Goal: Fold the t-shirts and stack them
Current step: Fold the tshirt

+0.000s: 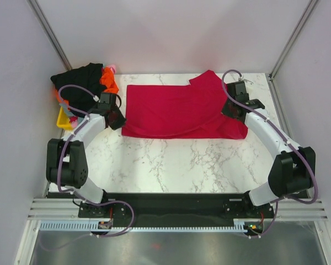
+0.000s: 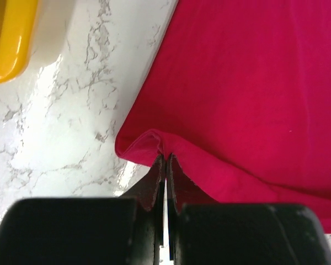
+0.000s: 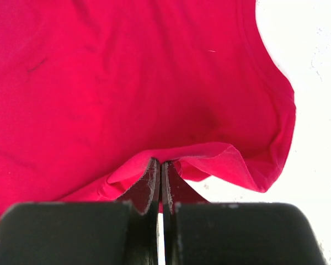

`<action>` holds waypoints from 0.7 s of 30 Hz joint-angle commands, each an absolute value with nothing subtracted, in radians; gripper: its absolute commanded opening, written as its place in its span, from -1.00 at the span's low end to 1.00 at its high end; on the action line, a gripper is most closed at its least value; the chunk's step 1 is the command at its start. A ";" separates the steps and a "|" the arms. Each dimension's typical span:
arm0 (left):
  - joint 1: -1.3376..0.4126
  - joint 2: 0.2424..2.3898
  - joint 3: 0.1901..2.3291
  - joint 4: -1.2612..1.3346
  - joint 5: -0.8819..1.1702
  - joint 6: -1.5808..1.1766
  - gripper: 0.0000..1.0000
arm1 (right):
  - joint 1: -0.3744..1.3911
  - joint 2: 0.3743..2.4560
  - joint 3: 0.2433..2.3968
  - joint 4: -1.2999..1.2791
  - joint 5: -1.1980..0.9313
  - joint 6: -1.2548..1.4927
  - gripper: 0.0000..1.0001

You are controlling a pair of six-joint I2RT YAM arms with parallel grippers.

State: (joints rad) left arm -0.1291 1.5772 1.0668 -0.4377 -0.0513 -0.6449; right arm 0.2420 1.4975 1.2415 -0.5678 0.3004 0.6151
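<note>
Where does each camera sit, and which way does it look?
Top external: above, behind the arms, looking down on them, the table and crimson t-shirt.
Left wrist: on the left arm, looking past left gripper pinching the t-shirt; yellow bin nearby.
Right wrist: likewise, right gripper pinching the t-shirt's other end.
All share the t-shirt.

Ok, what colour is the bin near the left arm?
The bin is yellow, clearest in left wrist view.
</note>
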 commanded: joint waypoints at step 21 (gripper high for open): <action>-0.106 1.907 1.342 -0.428 -0.052 -0.587 -0.96 | 0.146 1.896 1.555 -0.515 0.244 0.581 -1.00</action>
State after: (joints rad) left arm -0.1116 1.8809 1.2907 -0.4374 -0.0505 -0.6197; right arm 0.1585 1.8442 1.4864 -0.5358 0.2581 0.5831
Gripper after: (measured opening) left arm 0.027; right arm 0.013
